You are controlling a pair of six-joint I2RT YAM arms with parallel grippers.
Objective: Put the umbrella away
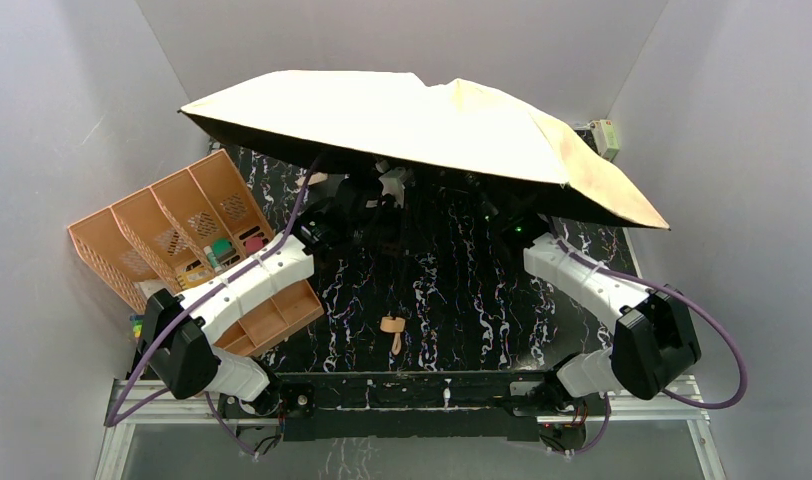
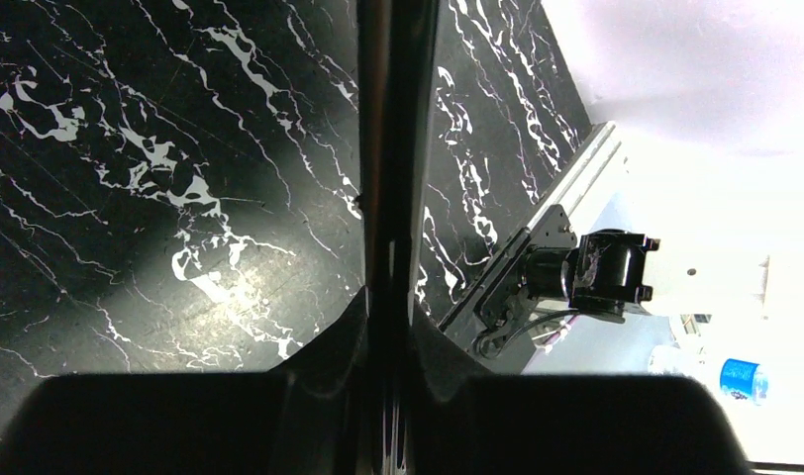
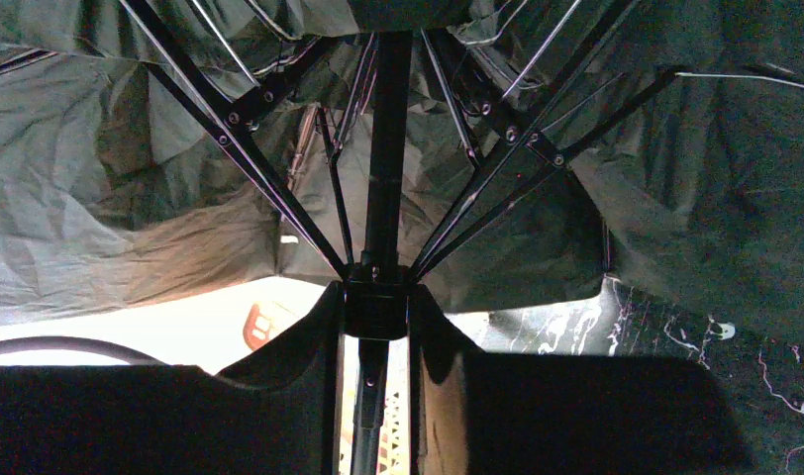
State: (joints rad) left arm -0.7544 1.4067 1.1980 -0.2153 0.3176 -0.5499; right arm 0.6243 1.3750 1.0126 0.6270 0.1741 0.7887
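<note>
The umbrella (image 1: 412, 115) stands open over the back of the table, its canopy tan on top and black beneath. Its small tan handle (image 1: 391, 324) with a strap shows nearer the front. In the top view the canopy hides my right gripper. The left wrist view shows my left gripper (image 2: 390, 297) shut on the black shaft (image 2: 390, 148), which runs straight up between the jaws. In the right wrist view my right gripper (image 3: 376, 297) is shut on the black runner (image 3: 376, 309), where the ribs (image 3: 250, 158) meet the shaft under the canopy.
An orange plastic desk organizer (image 1: 167, 235) lies tilted at the left, with small items in its compartments, and my left arm (image 1: 247, 285) reaches over it. A small white device (image 1: 604, 137) sits at the back right. The table (image 1: 452, 300) is black marble-patterned, with grey walls close on three sides.
</note>
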